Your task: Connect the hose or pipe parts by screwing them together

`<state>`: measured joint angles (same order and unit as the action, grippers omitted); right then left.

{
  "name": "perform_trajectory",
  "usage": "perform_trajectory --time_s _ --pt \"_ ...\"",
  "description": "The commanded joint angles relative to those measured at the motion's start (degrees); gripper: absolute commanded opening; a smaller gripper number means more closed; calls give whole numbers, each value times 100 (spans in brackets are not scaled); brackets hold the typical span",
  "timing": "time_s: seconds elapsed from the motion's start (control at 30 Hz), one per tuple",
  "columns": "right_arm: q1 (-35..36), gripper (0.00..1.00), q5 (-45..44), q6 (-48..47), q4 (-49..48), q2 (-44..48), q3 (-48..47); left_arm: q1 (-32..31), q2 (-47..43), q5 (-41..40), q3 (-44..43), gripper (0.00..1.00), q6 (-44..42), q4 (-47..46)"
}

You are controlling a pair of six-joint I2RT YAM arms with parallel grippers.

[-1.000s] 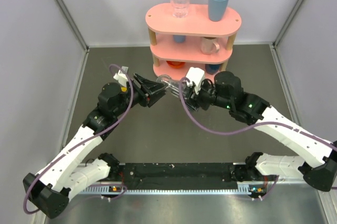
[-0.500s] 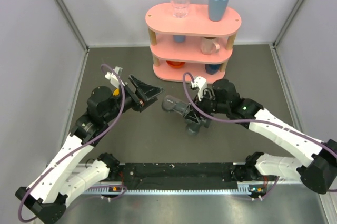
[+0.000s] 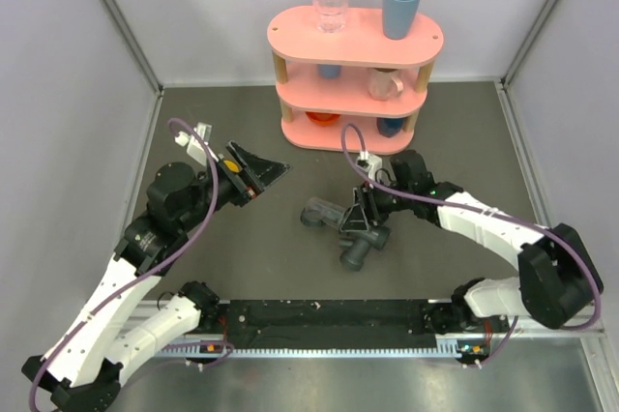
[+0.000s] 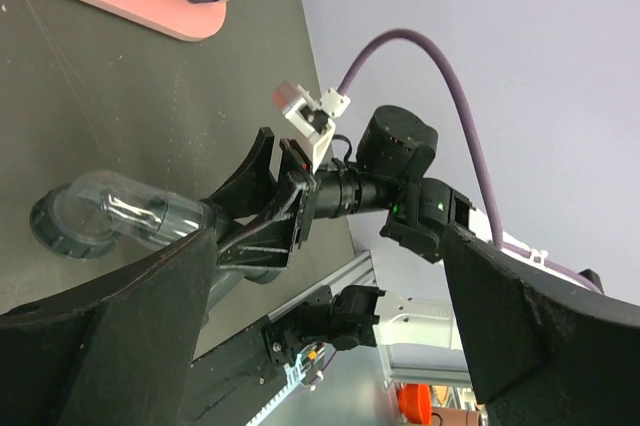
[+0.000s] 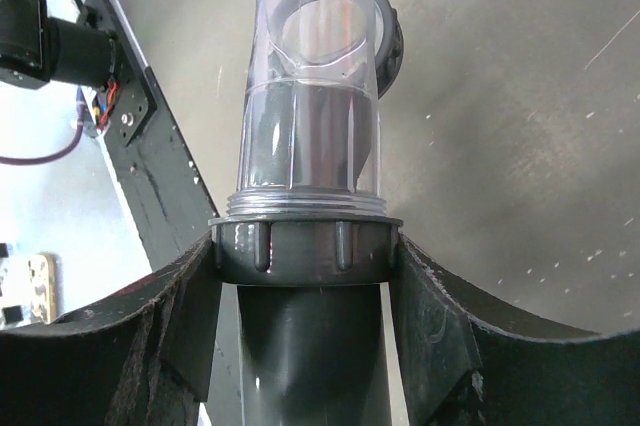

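We see the right gripper (image 3: 366,213) pinching the dark grey T-fitting (image 5: 305,246) by its ribbed collar, one finger on each side. The part sits in front of the pink shelf (image 3: 290,37), low at the table (image 3: 290,267). The translucent tube (image 5: 310,96) runs straight out of the collar beyond the fingertips, with its end seated inside the collar. We can't tell how far the thread is in. The tube is smoky clear with a dark ring at its far end. The fitting's side stem points away from the shelf. The left gripper (image 3: 264,180) is spread wide and holds nothing. It's front-left of the shelf, apart from the tube, with a strip of table between them. The shelf's foot is near, just behind the right wrist. The side walls are well apart from both arms.
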<state>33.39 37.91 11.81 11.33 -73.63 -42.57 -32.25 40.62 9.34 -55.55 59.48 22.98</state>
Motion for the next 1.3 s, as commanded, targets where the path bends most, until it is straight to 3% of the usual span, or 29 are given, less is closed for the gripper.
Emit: perform_trajectory --time_s 0.0,0.07,0.17,0.33,0.47,0.53,0.57,0.63,0.67,0.83,0.97,1.13,1.27 --pt "-428 20 876 120 -878 -310 -50 -1 -37 -126 -140 99 -165 13" --pt "-578 23 1034 6 -774 -617 -189 -1 -2 -117 -140 99 -157 22" --pt "-772 39 947 102 -711 -950 -374 -1 69 -64 -97 99 -78 13" --pt "-930 43 621 58 -334 -1356 -656 -1 270 -12 -140 99 -86 -13" --pt "-1027 68 209 23 -53 -1339 -823 -1 411 -3 -307 99 -191 -31" --pt "-1132 73 -2 23 148 -1304 -850 -1 490 -11 -395 99 -288 -31" --pt "-1159 81 -125 5 254 -1277 -876 -1 508 -3 -413 99 -314 -22" --pt "-1237 88 -564 -21 666 -1155 -937 -1 534 -12 -448 99 -411 -22" --pt "-1264 99 -644 -30 782 -1102 -946 -1 543 -20 -457 99 -437 -4" --pt "-1308 99 -1530 -74 1449 -399 -1104 -1 570 6 -571 99 -805 101" --pt "-1300 99 -2340 276 2581 181 -1903 -1 727 59 -922 99 -1245 329" --pt "-1300 99 -2201 419 3102 1488 -2711 -1 833 515 -1089 99 -1518 294" --pt "-1300 99 -2148 400 3858 1956 -3512 -9 869 586 -1230 99 -1729 330"
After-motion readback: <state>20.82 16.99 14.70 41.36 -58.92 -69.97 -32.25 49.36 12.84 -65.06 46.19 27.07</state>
